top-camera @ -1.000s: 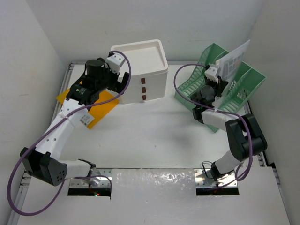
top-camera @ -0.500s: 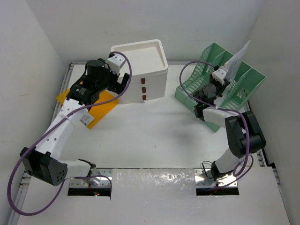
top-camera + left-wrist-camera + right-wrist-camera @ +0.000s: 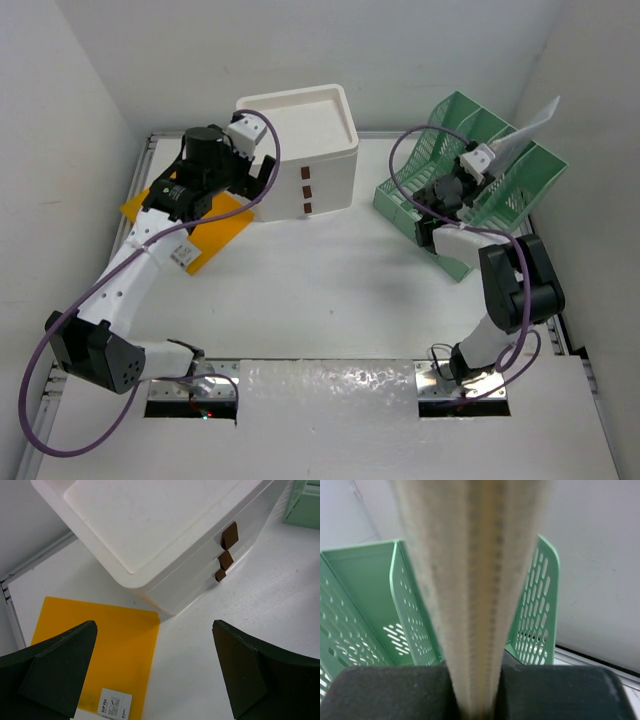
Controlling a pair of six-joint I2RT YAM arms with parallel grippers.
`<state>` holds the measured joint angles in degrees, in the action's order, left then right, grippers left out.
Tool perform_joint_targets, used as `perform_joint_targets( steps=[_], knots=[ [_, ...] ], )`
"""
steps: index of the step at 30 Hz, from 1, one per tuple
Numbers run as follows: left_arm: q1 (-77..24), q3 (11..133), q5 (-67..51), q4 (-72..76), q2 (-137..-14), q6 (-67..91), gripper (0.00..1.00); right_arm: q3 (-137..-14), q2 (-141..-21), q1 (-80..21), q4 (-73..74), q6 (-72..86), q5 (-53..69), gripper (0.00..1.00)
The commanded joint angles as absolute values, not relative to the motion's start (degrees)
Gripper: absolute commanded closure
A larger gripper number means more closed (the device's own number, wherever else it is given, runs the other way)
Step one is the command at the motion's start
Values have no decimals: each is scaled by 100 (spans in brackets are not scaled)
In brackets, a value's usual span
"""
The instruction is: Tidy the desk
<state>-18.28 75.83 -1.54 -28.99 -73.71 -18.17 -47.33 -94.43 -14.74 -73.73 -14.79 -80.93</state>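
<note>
Watching from above, I am keeping the right gripper clenched on a white sheet. It is tilting up over the green file rack at the far right of the desk, in my judgement so that its lower edge can drop into a slot. The left gripper is hovering beside the white drawer box.

Through the left wrist, the fingers are standing released, grasping nothing. The orange folder is lying flat on the desk just beside the box, whose drawers are sitting shut.

Through the right wrist, the sheet is showing edge-on, pinched. The rack slots behind it are showing nothing inside.
</note>
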Motion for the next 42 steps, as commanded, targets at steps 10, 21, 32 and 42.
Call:
perform_joint_targets(
  steps=[10,21,32,42],
  knots=[
    [-1688,7611,-368,-3041,-7277,-1986,1,-3866,-9387,-1652,-9677,-1377,-7339,44],
    [402,7173,-1731,-4183,-6847,-2846,0,-4465,-8431,-3444,-8678,-4544,-6961,2],
    [2830,6767,-2259,-2629,-8278,-1707,0,-4763,-6987,-3850,-2400,60,-3843,15],
    [3296,8402,-1161,-1320,-10642,536,1,-4896,-7321,-4464,-1819,423,-3006,22]
  ],
)
